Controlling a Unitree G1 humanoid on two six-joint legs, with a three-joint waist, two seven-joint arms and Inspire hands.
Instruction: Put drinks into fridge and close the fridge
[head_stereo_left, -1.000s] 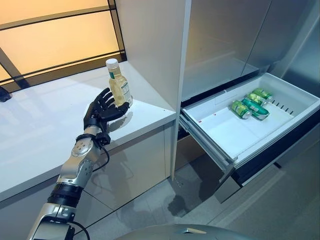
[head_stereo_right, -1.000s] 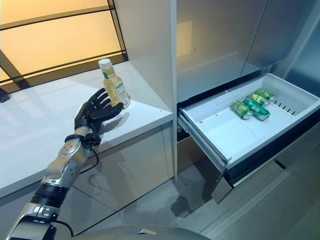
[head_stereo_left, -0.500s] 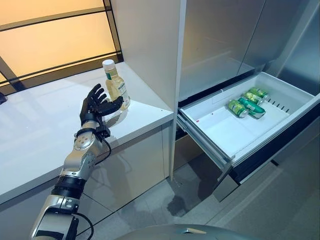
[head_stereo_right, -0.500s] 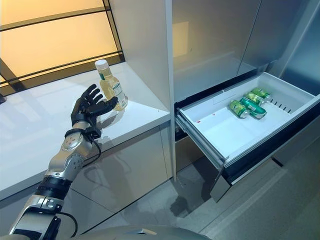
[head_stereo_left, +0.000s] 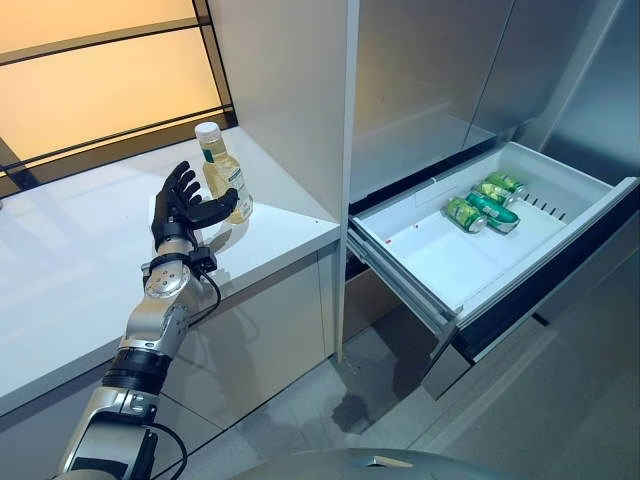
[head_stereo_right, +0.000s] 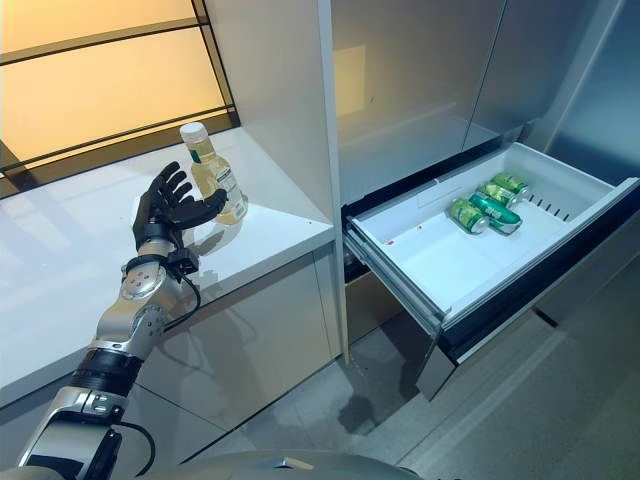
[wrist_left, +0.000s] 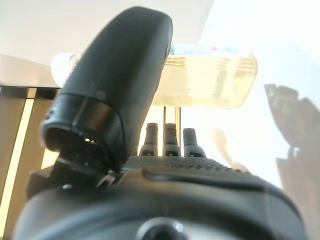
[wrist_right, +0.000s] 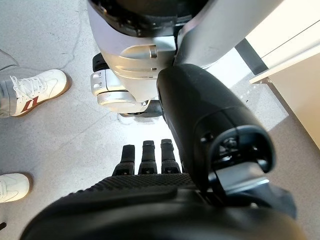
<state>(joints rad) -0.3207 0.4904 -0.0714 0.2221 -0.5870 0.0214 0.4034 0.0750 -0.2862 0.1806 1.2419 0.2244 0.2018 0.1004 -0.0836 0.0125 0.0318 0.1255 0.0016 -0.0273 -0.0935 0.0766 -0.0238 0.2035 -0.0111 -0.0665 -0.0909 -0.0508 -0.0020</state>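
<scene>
Running along the left of the scene, a white counter (head_stereo_left: 80, 270) sits below an amber-lit window (head_stereo_left: 100, 80) with dark frame bars. A white vertical panel (head_stereo_left: 285, 90) ends the counter; to its right are the grey metallic fridge fronts (head_stereo_left: 430, 70). The floor (head_stereo_left: 300, 400) is grey tile.

One fridge drawer (head_stereo_left: 480, 255) is pulled out, white inside. It holds four green cans (head_stereo_left: 482, 202), lying on their sides close together near the drawer's back corner. The rest of the drawer floor is bare.

One drink bottle (head_stereo_left: 222, 172) stands upright on the counter, near the white panel. It has a white cap, pale yellow contents and a label.

The left hand (head_stereo_left: 180, 208) is raised just beside the bottle. Its fingers are straight and spread, and the thumb reaches toward the lower part of the bottle. No fingers curl round it. In the left wrist view the bottle (wrist_left: 210, 75) shows past the thumb.

The right hand (wrist_right: 150, 200) appears only in the right wrist view, pointing down toward the floor with fingers extended and holding nothing. Two white shoes (wrist_right: 30, 90) of a person show in that view.
</scene>
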